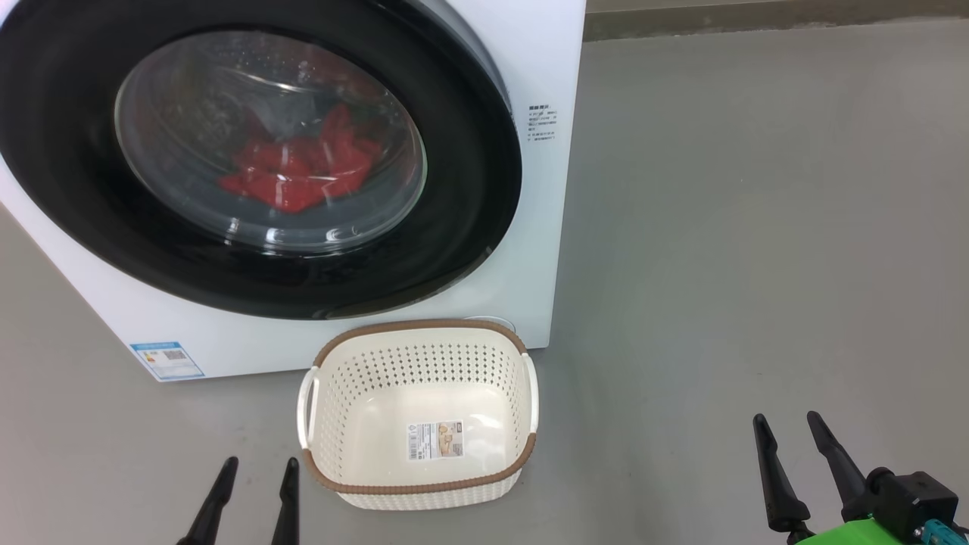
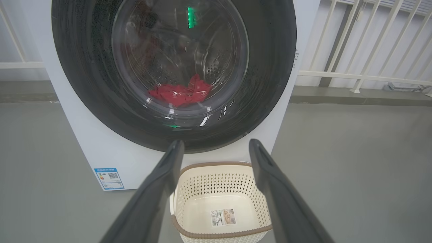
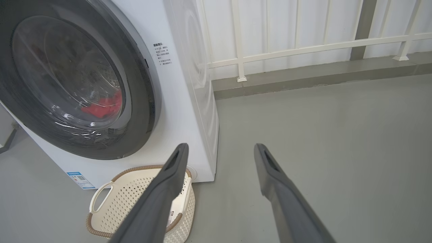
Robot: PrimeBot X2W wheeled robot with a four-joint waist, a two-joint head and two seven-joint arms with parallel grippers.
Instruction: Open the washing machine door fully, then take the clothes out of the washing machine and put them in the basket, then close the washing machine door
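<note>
Head view, looking down: you see the big white front-loading washing machine (image 1: 549, 227) standing on the smooth grey floor (image 1: 742, 227). Its large round door (image 1: 469, 151), with a glossy black rim and a bulging clear glass window, is closed against the machine's front. Through that glass, the bright red fabric clothes (image 1: 303, 170) lie heaped low inside the washing machine's drum.

Just in front of the washing machine, below the door's lower right, sits the small rectangular cream plastic basket (image 1: 416, 325) with perforated sides, a brown woven-look rim and white side handles. A paper label sticker (image 1: 435, 440) lies on its floor. Whether it touches the machine you cannot tell.

Your left pincer (image 1: 261, 462) hangs further out from the washing machine than the basket, off the basket's left corner. Its two dark fingers are spread and hold nothing. Your right pincer (image 1: 786, 416) is well off to the washing machine's right over bare floor, also spread and holding nothing.

A blue-edged sticker (image 1: 166, 360) marks the washing machine's lower left front, and small printed text (image 1: 541, 123) sits right of the door. In the right wrist view, a white railing (image 3: 303, 44) runs behind the washing machine.
</note>
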